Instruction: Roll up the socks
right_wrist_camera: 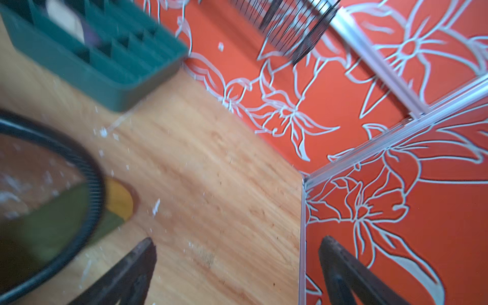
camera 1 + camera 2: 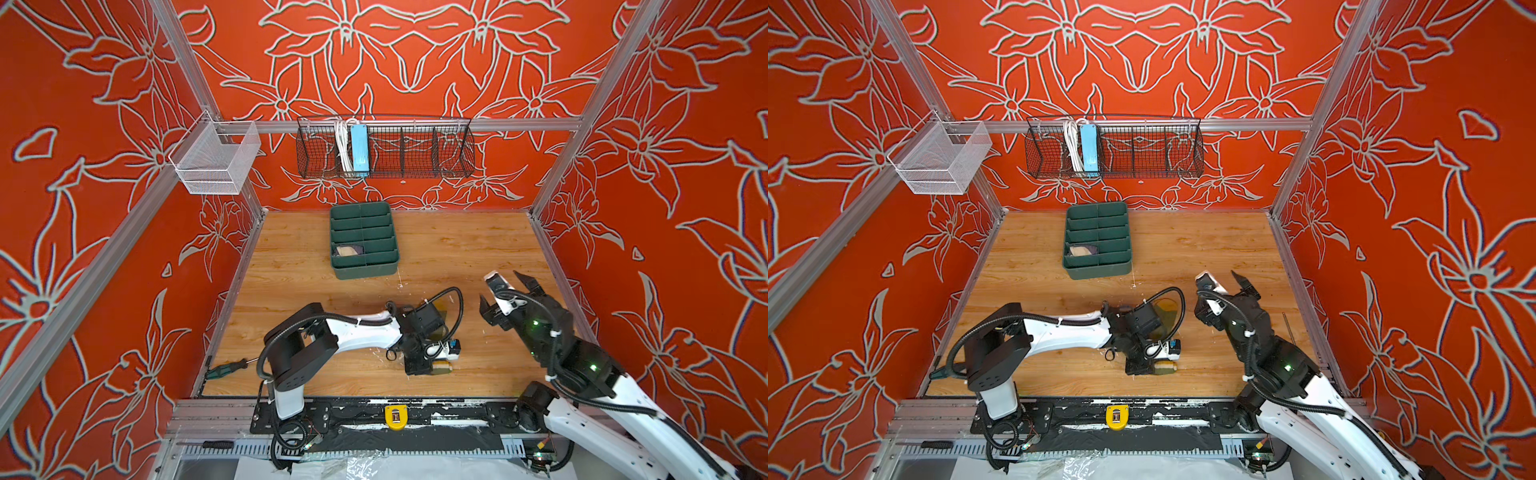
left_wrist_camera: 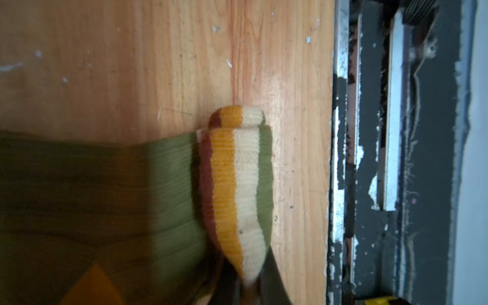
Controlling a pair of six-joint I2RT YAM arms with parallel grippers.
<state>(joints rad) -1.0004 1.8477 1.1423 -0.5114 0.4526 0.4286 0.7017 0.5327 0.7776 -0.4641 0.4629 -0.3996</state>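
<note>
- Left claw [image 3: 249, 287], bottom centre of the left wrist view: clenched tight on the striped cuff of the olive sock [image 3: 171, 184]. The cuff tapers down into the nip between the 2 dark fingers [image 3: 274, 277].
- In both top views that left claw [image 2: 432, 368] sits lower centre, down at the wooden table [image 2: 457, 249], with only a stub of cuff [image 2: 444, 368] poking out beside it.
- Right claw [image 2: 512, 286], right of centre: spread wide and gripping nothing, well clear of the sock. The right wrist view agrees, with both fingers [image 1: 140, 261] far apart at the bottom edge and only bare wood and wall between them.
- What the left wrist view alone gives: the cuff is folded over on itself, with bands of brown, mustard and cream, and the green leg runs off to the left of the frame.
- What the right wrist view adds: the sock's mustard toe [image 1: 120, 200] lies flat on the table, lower left, just past a black cable loop [image 1: 95, 190]. A top view catches that toe [image 2: 1167, 311] inside the loop; the left arm's wrist hides the rest.
- The purple sock [image 2: 349, 250] is a cream-and-purple bundle in a left-hand compartment of the green tray [image 2: 365, 270], upper centre of the table. It is blurred in the right wrist view.
</note>
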